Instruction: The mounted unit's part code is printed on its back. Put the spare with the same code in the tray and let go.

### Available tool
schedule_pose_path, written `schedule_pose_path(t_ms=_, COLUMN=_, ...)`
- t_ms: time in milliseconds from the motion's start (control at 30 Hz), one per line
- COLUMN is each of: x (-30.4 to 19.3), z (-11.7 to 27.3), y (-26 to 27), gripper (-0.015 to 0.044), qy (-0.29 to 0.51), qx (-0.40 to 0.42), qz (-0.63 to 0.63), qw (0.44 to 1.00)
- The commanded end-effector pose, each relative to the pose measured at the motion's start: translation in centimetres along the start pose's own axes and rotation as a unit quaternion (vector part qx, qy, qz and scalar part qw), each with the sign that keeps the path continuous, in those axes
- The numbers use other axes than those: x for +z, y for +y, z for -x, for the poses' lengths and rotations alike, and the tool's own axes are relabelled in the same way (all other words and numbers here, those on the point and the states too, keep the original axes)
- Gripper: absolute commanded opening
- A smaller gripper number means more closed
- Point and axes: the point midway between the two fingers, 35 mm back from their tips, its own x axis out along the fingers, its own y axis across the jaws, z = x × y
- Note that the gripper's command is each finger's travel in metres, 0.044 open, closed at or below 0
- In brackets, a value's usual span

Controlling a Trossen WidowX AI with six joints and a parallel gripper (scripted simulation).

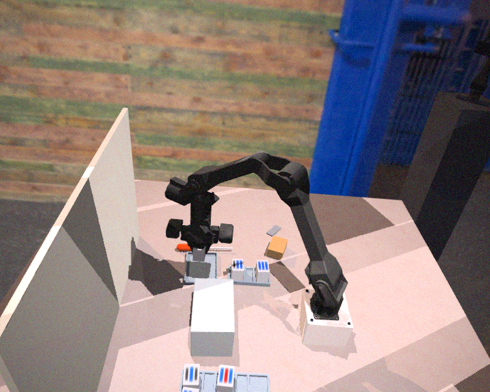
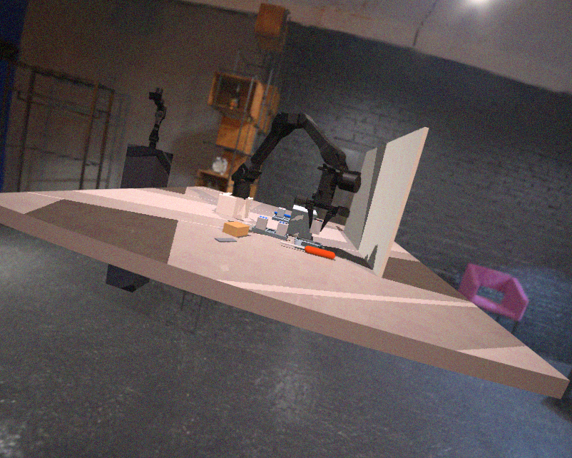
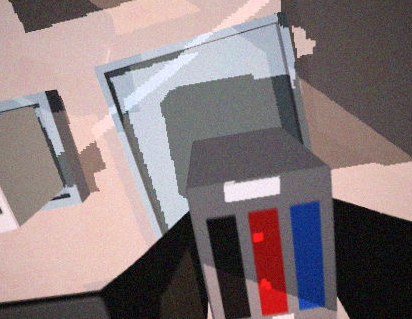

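The gripper (image 1: 198,250) (image 2: 316,229) (image 3: 249,210) is closed on the striped block (image 1: 198,256) (image 2: 316,225) (image 3: 265,242), its black, red and blue bars visible from the wrist. The block is carried with its long axis roughly upright. Directly below, the shallow tray (image 1: 186,269) (image 2: 307,243) (image 3: 124,142) is seen with its floor unoccupied; a gap remains beneath the block, so it is not yet placed. From the top, the block appears toward the tray's far side, but because it is raised, its exact offset cannot be fixed. The next move is judged to be a short, mostly vertical descent, with a slight shift toward the near side if needed to clear the far rim, followed by release. Just right of the tray, the two-block rack (image 1: 248,283) (image 2: 269,233) (image 3: 75,177) should be avoided. Beyond the tray's far edge, the red-handled screwdriver (image 1: 183,247) (image 2: 319,252) is noted. The code match could not be verified.
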Motion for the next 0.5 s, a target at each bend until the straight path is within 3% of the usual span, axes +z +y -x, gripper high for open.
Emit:
schedule_pose_path(t_ms=0, x=0.0, z=-0.6, y=0.2, gripper=0.0000, qy=0.002, qx=0.002, qz=0.002, qw=1.000)
schedule_pose_path(t_ms=467, x=0.1, z=-1.9, y=0.4, gripper=0.0000, qy=0.002, qx=0.003, qz=0.002, qw=1.000)
